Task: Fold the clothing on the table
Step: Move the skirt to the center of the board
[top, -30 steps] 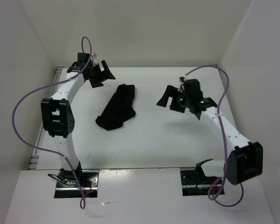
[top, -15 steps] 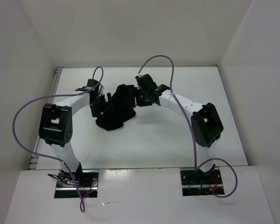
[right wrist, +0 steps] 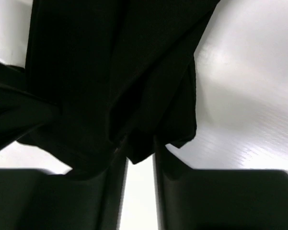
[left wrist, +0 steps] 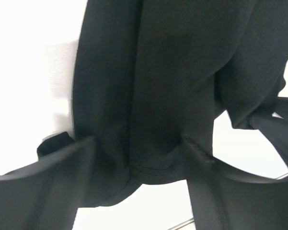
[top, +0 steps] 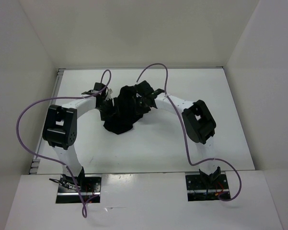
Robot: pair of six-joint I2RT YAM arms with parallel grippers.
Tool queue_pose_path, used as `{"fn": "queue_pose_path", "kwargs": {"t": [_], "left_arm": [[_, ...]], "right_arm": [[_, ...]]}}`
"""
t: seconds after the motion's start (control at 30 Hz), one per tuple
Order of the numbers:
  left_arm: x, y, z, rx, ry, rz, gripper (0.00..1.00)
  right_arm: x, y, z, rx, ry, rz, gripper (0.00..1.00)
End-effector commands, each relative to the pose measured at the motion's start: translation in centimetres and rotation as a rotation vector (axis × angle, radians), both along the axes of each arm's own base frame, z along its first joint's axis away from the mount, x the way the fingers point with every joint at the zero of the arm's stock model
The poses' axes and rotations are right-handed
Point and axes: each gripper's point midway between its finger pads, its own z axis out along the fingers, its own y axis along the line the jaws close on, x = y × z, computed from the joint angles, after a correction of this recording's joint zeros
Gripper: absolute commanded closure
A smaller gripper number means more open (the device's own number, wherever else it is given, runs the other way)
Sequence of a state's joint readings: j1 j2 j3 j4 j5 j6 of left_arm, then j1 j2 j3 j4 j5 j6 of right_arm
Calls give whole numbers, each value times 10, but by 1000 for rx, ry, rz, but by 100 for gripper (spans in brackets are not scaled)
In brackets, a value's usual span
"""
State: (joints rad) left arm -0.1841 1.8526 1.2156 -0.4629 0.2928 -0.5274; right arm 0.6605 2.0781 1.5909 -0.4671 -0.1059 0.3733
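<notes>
Counter [top: 182, 139]: flat white top, slightly glossy, with a thin metal strip on the left edge. The clothing [top: 120, 117] lies directly on it as one black matte heap, bunched and creased. It runs diagonally from far-right to near-left, sits left of centre in the far half, and is well apart from every edge. Left base plate [top: 79, 188] and right base plate [top: 205, 187] sit at the near edge.

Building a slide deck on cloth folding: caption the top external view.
Both arms reach inward over the table, left gripper and right gripper flanking the crumpled black clothing from opposite sides.
</notes>
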Motion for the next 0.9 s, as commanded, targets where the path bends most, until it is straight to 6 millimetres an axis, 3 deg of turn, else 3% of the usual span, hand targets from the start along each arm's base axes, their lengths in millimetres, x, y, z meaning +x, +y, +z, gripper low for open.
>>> {"fn": "queue_pose_path", "kwargs": {"t": [0.0,0.07,0.1,0.13,0.2,0.27,0.37,0.4,0.5,0.6,0.73,0.77,0.87], "left_arm": [[7,-7,8,-34,-19,-24,27],[5,-10,6,-53,-6,-33,36],[1,-11,4,-61,6,-37,42],[-1,-12,2,-69,7,-41,56],[-6,-19,6,-92,7,-60,73],[-4,-19,18,-98,-26,-62,77],[-5,-20,31,-107,-53,-74,86],[-4,-20,38,-110,-72,-75,100],[-4,-23,59,-124,-96,-105,100],[-4,-25,97,-161,-184,-146,100],[-16,-28,133,-236,-247,-207,100],[-25,-27,131,-238,-229,-220,100],[-38,-21,121,-231,-198,-214,100]], "right_arm": [[5,17,7,37,-20,26,72],[9,14,6,20,-33,10,82],[10,13,6,13,-39,3,96],[13,6,3,-21,-50,-21,100],[12,-3,11,-42,-71,-43,100],[17,-10,23,-56,-112,-71,100],[15,-14,18,-72,-108,-78,100],[13,-16,17,-80,-99,-77,100],[10,-23,16,-109,-98,-80,100],[12,-47,28,-161,-117,-124,100],[16,-106,40,-204,-96,-213,100],[22,-131,51,-203,-105,-259,100],[21,-175,45,-222,-74,-331,100]]}}
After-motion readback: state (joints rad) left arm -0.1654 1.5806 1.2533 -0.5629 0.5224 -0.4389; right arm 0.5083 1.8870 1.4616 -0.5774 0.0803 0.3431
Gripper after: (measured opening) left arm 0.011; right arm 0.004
